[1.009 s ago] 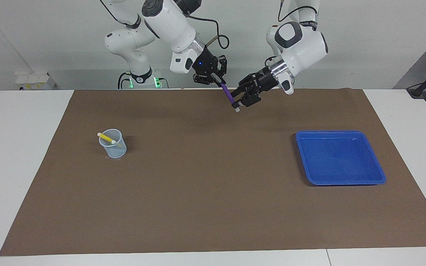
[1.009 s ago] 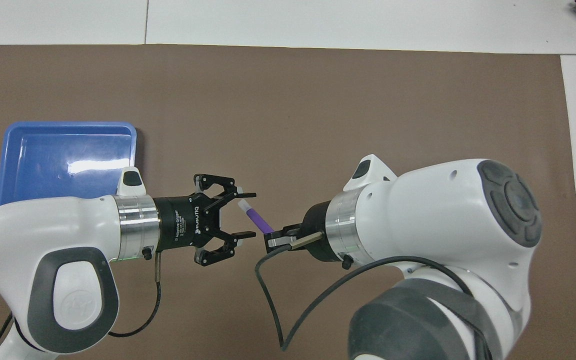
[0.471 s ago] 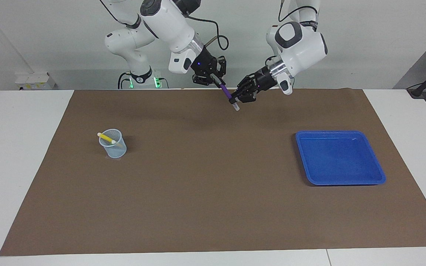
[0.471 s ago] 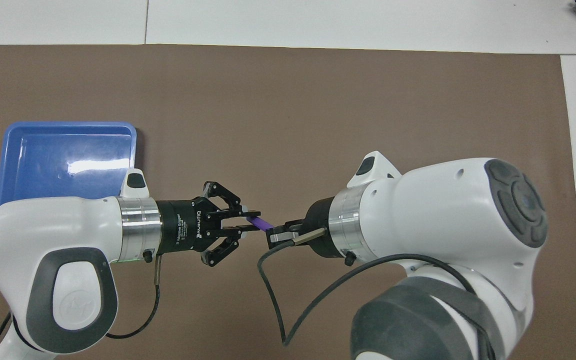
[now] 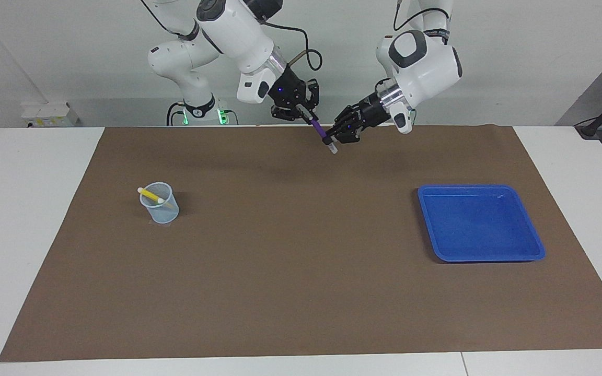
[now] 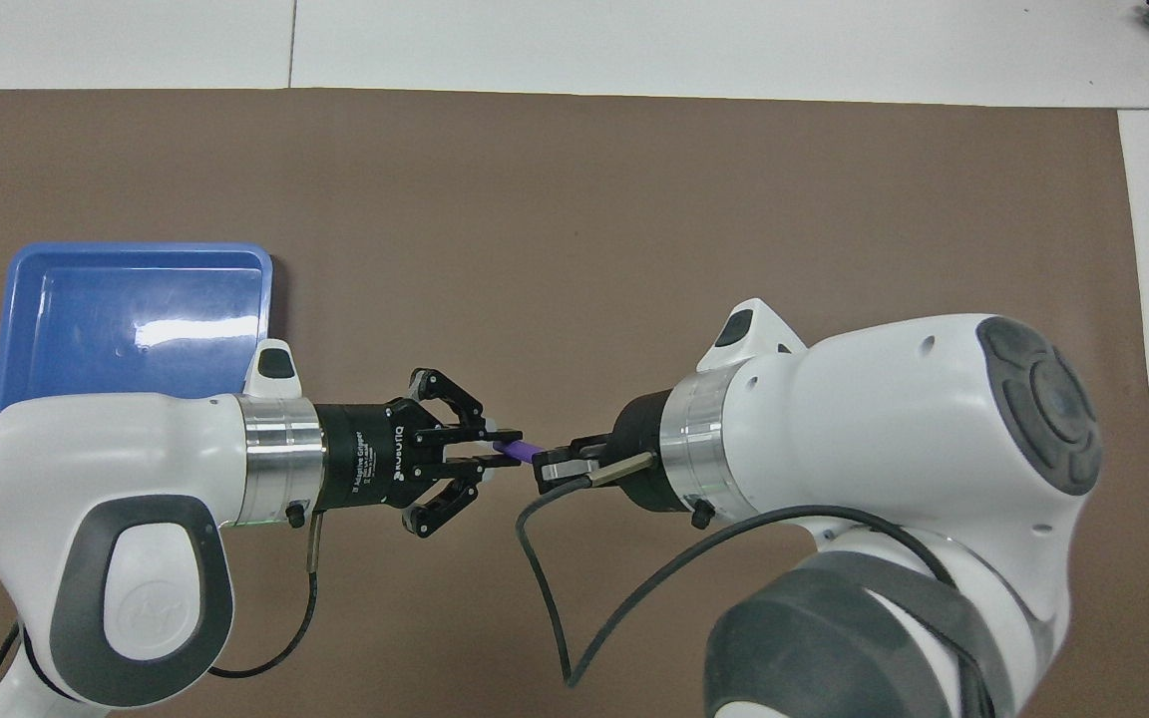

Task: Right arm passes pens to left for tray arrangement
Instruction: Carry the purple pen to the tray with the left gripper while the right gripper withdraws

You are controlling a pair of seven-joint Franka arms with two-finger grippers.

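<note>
Toward the right arm's end, mesh cup (image 5: 160, 203) holding yellow pen (image 5: 150, 195), well apart from tray (image 5: 481, 223)

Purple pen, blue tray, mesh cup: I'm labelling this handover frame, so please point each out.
purple pen (image 5: 320, 128): facing view, on its shaft between the two grippers.
blue tray (image 5: 481, 258): facing view, on its rim.
mesh cup (image 5: 168, 213): facing view, on its wall.

Tray (image 5: 481, 255): glossy blue plastic, smooth. Table cover (image 5: 290, 271): matt brown, paper-like. Cup (image 5: 161, 206): pale translucent mesh.
</note>
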